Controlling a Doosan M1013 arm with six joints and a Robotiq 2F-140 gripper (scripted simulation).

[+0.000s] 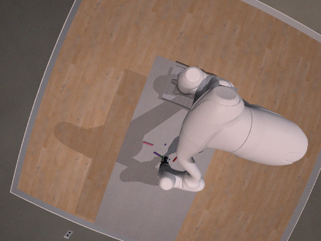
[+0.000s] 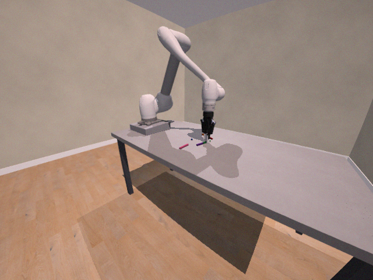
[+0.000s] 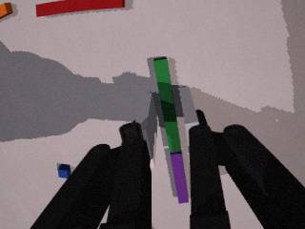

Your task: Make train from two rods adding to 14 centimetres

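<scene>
We note a grey table (image 2: 271,181) on a wood floor (image 2: 60,226), beige walls. At the wrist view's left edge an orange rod (image 3: 6,10) is cut off. The gripper (image 3: 167,133) stands slightly parted, gripping nothing, straddling the green rod (image 3: 166,102), which lies end to end with the purple rod (image 3: 179,178). We read no lettering.

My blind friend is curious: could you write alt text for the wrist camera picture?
A black claw, fingers slightly apart, straddles a green rod lying end to end with a purple rod on a grey table. A red rod lies farther off.
</scene>
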